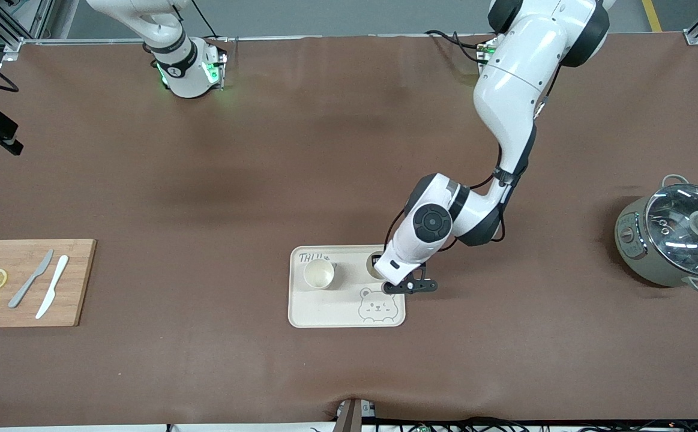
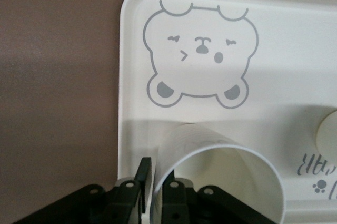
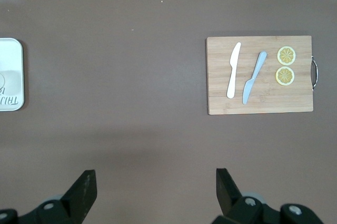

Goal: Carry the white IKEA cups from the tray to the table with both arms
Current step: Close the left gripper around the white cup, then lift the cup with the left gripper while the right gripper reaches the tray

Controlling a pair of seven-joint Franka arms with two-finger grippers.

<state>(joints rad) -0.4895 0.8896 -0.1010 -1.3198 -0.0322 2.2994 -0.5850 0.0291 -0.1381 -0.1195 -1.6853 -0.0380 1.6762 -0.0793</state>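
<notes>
Brown sheeting covers the table; both white cups remain on the tray at lower centre of the front view, so no transfer is complete. Left gripper pinches the wall of the second cup. Right gripper waits, jaws spread, above bare table.

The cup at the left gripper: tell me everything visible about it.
The cup is a small cream-white handleless tumblers, thin-walled, looks plastic, empty and upright. It stands on the tray at the edge toward the left arm's end, beside the other cup and farther from the front camera than the bear drawing. The left gripper is shut on its rim wall.
</notes>
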